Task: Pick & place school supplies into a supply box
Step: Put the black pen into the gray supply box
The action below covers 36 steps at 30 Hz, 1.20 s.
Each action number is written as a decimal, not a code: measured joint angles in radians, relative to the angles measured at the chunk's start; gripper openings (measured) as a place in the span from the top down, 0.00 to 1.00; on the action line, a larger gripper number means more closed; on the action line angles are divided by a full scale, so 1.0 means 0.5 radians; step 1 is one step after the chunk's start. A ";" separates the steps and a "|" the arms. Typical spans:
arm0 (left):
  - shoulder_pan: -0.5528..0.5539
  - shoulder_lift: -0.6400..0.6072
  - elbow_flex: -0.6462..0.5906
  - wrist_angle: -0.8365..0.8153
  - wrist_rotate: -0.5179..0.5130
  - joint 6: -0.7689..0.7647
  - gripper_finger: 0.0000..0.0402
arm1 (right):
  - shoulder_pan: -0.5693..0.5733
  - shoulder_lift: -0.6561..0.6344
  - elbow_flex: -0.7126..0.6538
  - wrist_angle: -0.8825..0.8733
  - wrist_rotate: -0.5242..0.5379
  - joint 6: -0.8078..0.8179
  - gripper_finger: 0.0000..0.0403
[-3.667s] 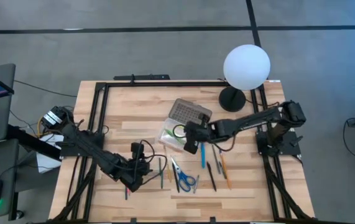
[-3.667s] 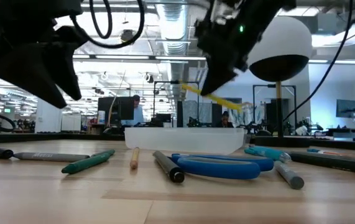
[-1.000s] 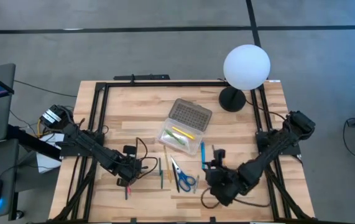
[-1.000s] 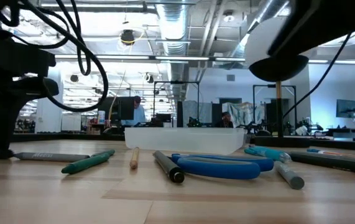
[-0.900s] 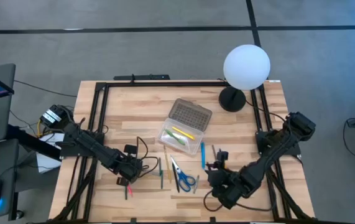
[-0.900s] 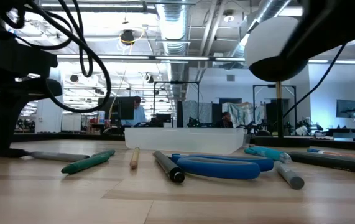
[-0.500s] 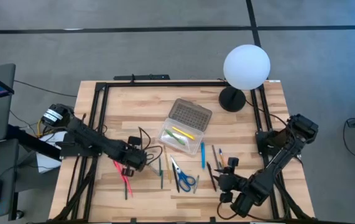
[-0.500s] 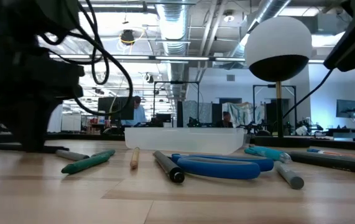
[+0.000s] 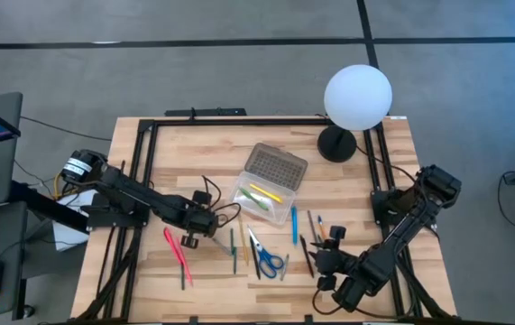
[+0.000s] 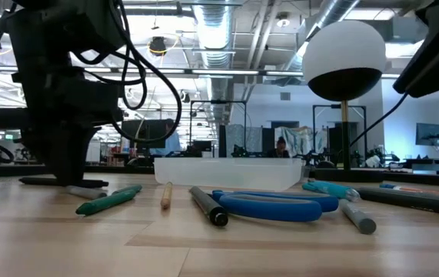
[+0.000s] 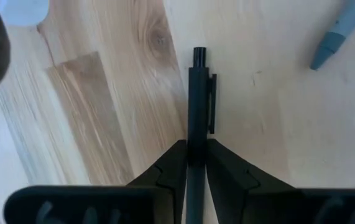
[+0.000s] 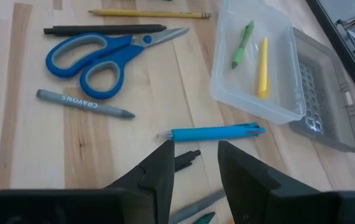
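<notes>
Bench (image 9: 194, 181): light wood, supplies scattered.
Left gripper (image 11: 194, 163): jaws clamped on black pen (image 11: 197, 99); lift level towards supply box (image 9: 259, 198), two o'clock.
Right gripper (image 12: 194, 163): jaws apart, empty.

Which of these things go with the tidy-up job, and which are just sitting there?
For the job: supply box, scissors, blue pen, grey crayon, pink pen, black pen in the left gripper.
Just lying about: white globe lamp, black cables.

Left end effector (image 9: 191, 236) moved inward; right retreated.
</notes>
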<state>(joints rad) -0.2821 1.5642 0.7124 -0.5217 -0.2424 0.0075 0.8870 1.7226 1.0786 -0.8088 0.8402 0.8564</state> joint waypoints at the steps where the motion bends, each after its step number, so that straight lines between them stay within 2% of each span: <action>1: 0.000 0.000 0.000 0.000 -0.001 0.040 0.86 | -0.007 0.000 -0.005 0.000 0.000 0.000 0.71; 4: 0.000 0.000 0.001 0.004 0.005 0.159 0.86 | -0.029 0.000 -0.009 0.001 0.000 0.000 0.71; 10: 0.013 0.001 0.000 0.055 0.014 0.107 0.87 | -0.068 0.000 -0.009 0.002 0.000 0.000 0.71; 17: 0.022 0.002 0.005 0.116 0.008 0.068 0.97 | -0.067 -0.001 -0.009 0.003 -0.001 0.000 0.71; 24: 0.021 0.007 0.036 0.096 -0.042 0.016 0.94 | -0.067 -0.001 -0.009 0.004 -0.002 0.001 0.71; 36: 0.019 0.008 0.153 0.092 -0.069 0.034 1.00 | -0.067 -0.001 -0.008 0.004 -0.004 0.001 0.71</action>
<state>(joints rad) -0.2726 1.5681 0.7892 -0.4759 -0.2767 0.0242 0.8536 1.7222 1.0744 -0.8066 0.8383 0.8570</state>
